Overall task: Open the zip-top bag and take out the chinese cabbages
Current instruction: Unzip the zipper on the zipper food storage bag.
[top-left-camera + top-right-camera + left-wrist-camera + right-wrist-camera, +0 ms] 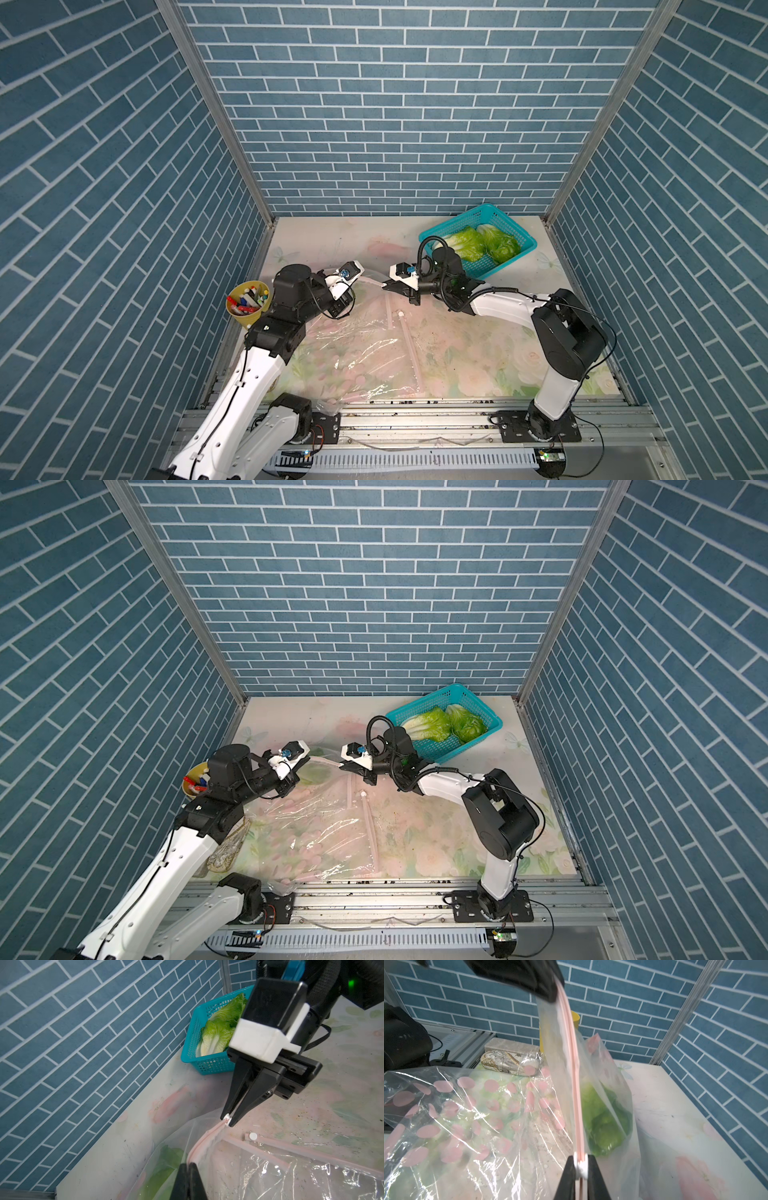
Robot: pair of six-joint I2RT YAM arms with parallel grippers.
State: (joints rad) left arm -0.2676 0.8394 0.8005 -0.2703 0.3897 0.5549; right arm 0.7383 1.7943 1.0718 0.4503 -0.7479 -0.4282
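A clear zip-top bag (610,1076) with a pink zip strip (574,1064) is held above the table between both grippers. My left gripper (188,1164) is shut on the strip's one end. My right gripper (581,1164) is shut on the white slider (582,1167) at the other end. One chinese cabbage (604,1122) shows green through the bag, also in the left wrist view (166,1159). In both top views, two more cabbages (467,245) (467,725) lie in the teal basket (484,270) at the back right. The grippers (359,276) (384,286) face each other close together.
A second clear bag (365,345) with pink dots lies flat on the table's middle and front, its own zip strip and white slider (401,314) beside the right gripper. A yellow cup of pens (248,305) stands at the left edge. A patterned case (500,1061) lies near it.
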